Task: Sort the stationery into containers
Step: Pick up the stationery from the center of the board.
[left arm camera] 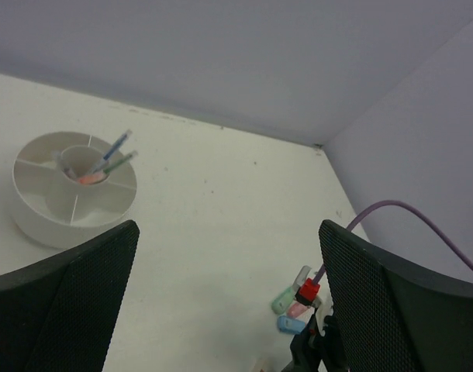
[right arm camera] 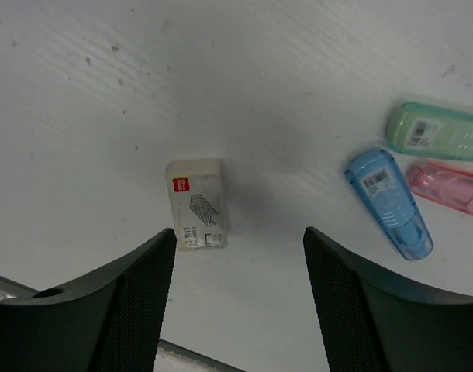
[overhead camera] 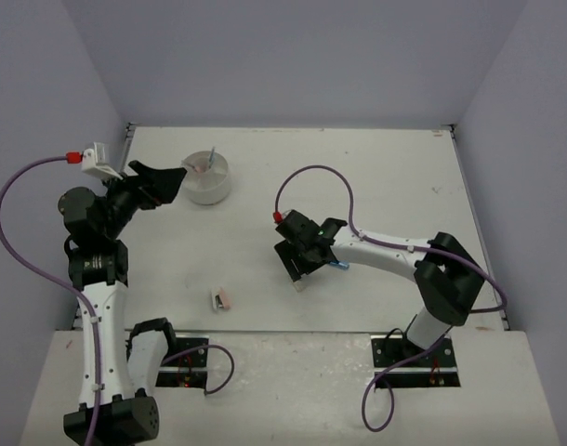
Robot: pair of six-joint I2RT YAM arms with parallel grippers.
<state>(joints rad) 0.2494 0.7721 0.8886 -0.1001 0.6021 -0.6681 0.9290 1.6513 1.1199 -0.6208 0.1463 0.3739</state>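
The round white divided dish (overhead camera: 209, 190) stands at the back left, with thin pens upright in its centre (left arm camera: 111, 158); it also shows in the left wrist view (left arm camera: 43, 217). My left gripper (overhead camera: 167, 183) is open and empty, raised just left of the dish. My right gripper (overhead camera: 300, 265) is open and empty, low over the table's middle. Below it lie a small tan staple box (right arm camera: 195, 204), a blue capsule (right arm camera: 388, 203), a green capsule (right arm camera: 436, 132) and a pink capsule (right arm camera: 447, 187). The capsules also show in the left wrist view (left arm camera: 287, 298). Something small, pink and grey lies near the front.
Grey walls close the table on three sides. The table's front edge (right arm camera: 190, 358) runs in front of my right gripper's fingers. A purple cable (overhead camera: 311, 177) loops over the right arm.
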